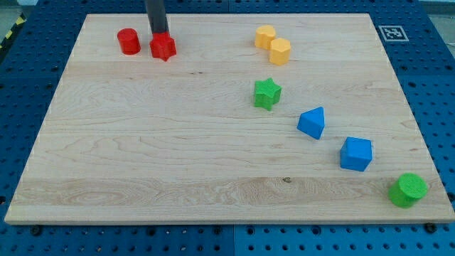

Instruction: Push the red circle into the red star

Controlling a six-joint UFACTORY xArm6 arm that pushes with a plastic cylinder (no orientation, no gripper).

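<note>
The red circle (129, 41) sits near the view's top left on the wooden board (156, 142). The red star (163, 47) lies just to its right, a small gap between them. My rod comes down from the view's top, and my tip (158, 33) stands at the star's top edge, seemingly touching it, to the right of the circle.
Two yellow blocks (265, 35) (280, 51) sit touching at the top middle. A green star (267, 93) lies below them. A blue triangular block (312, 122), a blue cube (355, 153) and a green circle (408, 190) run diagonally toward the bottom right.
</note>
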